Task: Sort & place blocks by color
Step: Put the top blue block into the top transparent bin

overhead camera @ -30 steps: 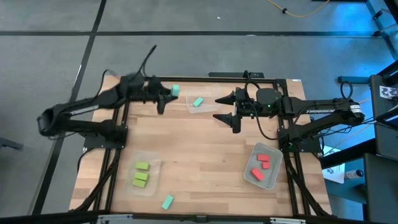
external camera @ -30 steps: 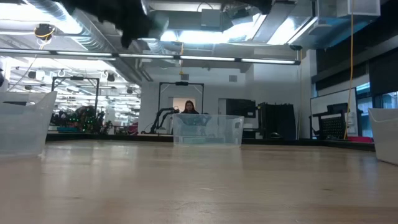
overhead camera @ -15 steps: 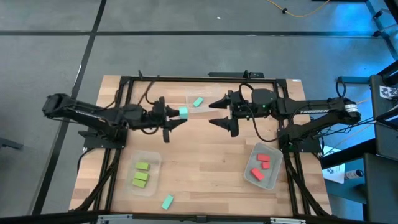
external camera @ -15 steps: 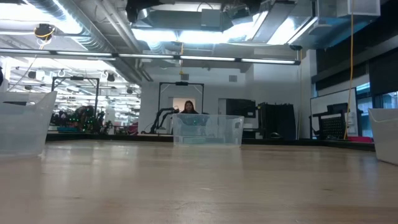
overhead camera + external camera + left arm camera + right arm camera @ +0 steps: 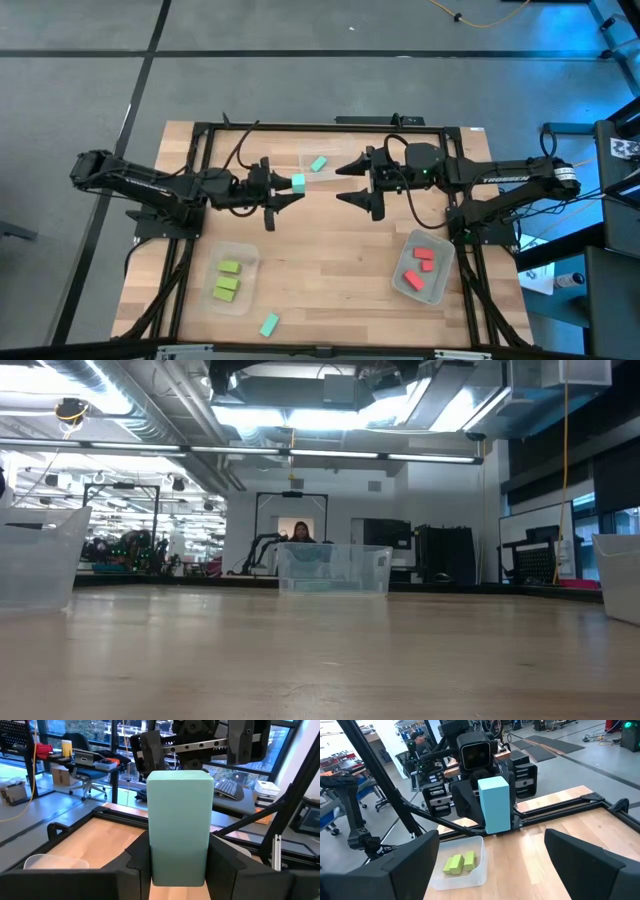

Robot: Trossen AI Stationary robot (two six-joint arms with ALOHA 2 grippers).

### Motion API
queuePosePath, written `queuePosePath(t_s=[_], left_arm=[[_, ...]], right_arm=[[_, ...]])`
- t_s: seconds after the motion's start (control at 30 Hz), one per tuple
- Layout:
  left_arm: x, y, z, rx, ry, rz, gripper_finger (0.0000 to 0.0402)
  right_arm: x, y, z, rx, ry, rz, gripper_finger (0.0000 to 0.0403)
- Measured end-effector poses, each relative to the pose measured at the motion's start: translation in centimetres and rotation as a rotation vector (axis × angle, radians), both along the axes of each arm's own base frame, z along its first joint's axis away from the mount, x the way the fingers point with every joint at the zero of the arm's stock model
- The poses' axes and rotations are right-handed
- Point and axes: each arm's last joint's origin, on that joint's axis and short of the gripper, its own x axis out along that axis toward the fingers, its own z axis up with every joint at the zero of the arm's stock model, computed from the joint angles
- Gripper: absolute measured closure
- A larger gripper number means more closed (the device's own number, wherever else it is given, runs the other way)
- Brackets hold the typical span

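Observation:
My left gripper [image 5: 288, 186] hovers over the table's middle, pointing level toward the right edge, shut on a teal block [image 5: 297, 181] [image 5: 180, 825] [image 5: 494, 804]. My right gripper [image 5: 349, 184] [image 5: 495, 870] faces it from the right, open, with a gap between it and the block. Another teal block [image 5: 318, 163] lies in the clear tub [image 5: 306, 172] at the far middle. Green blocks [image 5: 227, 281] lie in the near-left tub, red blocks [image 5: 420, 266] in the near-right tub. One teal block [image 5: 268, 324] lies loose by the near edge. My left gripper pinches the teal block between its two fingers [image 5: 135, 865], on two opposite sides of the block's lower half [image 5: 156, 862]. The fingers come level from the table's left. The block stands upright on end, its upper half above the fingers, lifted clear of the table.
The black frame rails [image 5: 320, 127] run along the table's edges. Bare wood [image 5: 320, 250] lies between the three tubs. In the low view the far tub [image 5: 333, 570] stands mid-table, with tub walls at both sides, and a person sits far behind.
My left gripper has swung from the far-left part of the table toward the near edge and the middle, carrying the teal block, and has turned so that it faces my right gripper. Most of that move came early; it has since barely shifted.

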Motion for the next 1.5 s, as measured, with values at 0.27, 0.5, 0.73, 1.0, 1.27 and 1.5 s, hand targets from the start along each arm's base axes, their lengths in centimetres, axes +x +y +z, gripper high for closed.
queuePosePath(t_s=[0.27,0.5,0.73,1.0,1.27,1.5], left_arm=[[0.0,0.0,0.0,0.000,0.000,-0.003,0.0280],[0.0,-0.2,0.0,0.001,0.000,-0.048,0.0280],[0.0,-0.2,0.0,0.002,0.000,-0.056,0.0280],[1.2,0.0,-0.2,0.015,0.025,-0.086,0.0280],[4.8,0.5,0.1,0.061,0.061,-0.171,0.0280],[5.6,0.5,-0.3,0.059,0.081,-0.198,0.0280]], right_arm=[[0.0,0.0,0.0,-0.005,0.000,0.001,0.0038],[0.0,0.0,0.0,0.000,0.000,0.000,0.0038],[0.0,0.0,0.0,0.001,0.000,0.000,0.0038],[0.3,0.1,-0.4,0.034,0.016,0.038,0.0038],[2.4,0.3,-2.2,0.089,0.058,0.083,0.0038],[3.4,0.3,-2.1,0.087,-0.035,0.110,0.0038]])
